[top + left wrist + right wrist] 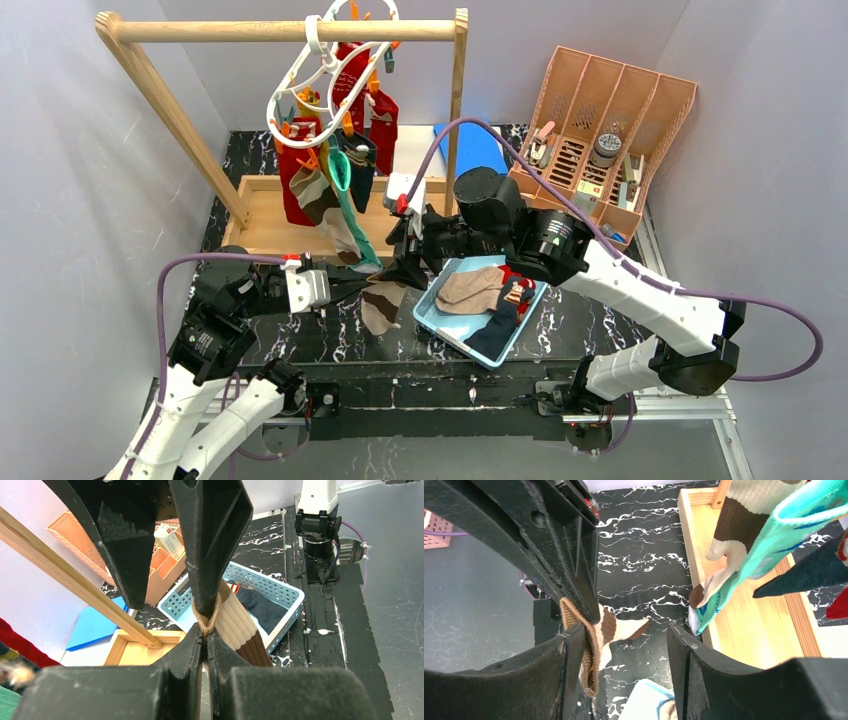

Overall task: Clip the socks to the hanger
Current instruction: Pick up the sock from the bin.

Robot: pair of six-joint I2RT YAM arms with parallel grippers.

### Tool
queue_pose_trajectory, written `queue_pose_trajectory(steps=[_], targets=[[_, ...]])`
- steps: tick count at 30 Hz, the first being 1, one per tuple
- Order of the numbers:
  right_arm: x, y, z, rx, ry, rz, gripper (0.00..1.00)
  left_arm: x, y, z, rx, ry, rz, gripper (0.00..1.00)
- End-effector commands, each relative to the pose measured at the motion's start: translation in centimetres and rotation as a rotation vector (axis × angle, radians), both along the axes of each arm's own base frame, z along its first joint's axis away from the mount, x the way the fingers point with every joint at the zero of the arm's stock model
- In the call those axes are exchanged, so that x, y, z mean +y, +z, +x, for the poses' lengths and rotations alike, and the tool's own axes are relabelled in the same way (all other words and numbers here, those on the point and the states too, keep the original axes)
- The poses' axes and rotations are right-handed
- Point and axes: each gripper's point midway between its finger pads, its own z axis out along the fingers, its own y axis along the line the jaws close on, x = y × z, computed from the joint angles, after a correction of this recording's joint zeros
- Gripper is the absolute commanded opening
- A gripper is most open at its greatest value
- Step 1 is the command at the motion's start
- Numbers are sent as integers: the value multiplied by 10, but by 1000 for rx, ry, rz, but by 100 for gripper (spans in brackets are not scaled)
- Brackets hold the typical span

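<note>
Held: brown-striped sock (381, 303), ribbed cuff pinched in closed left gripper (205, 642), dangling low before hanger (300, 75). Beside cuff, right gripper (624, 635) spread wide, empty. Judged light, limp, stretchy; best taken at cuff.

Obstacles: hanging socks (340, 170) mid-table; striped sock (380, 305) dangling below; blue basket (450, 340) right; wooden frame (265, 225) behind. Passage: tabletop (300, 345) front-left.

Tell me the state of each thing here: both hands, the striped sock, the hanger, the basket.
Left hand: shut on striped sock cuff.
Right hand: open, beside that cuff.
Striped sock: dangling from left hand.
Hanger: hooked on wooden rail, clipped socks hanging.
Basket: holds loose socks.
</note>
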Motion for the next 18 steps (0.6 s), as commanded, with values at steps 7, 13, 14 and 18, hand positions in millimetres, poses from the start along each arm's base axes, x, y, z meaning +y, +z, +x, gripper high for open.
queue_pose_trajectory(steps=[7,13,14,18], targets=[[-3,-3,14,14,-103,-68,59,1,9,-5,-22,-10,-7,0],[-15,-20,1,95,-91,-147,52,6,7,1,-46,35,3,0],[-16,-21,-2,110,-82,-153,51,6,6,1,-50,40,5,0],[-21,-23,-9,151,-75,-167,52,7,7,3,-60,45,8,0]])
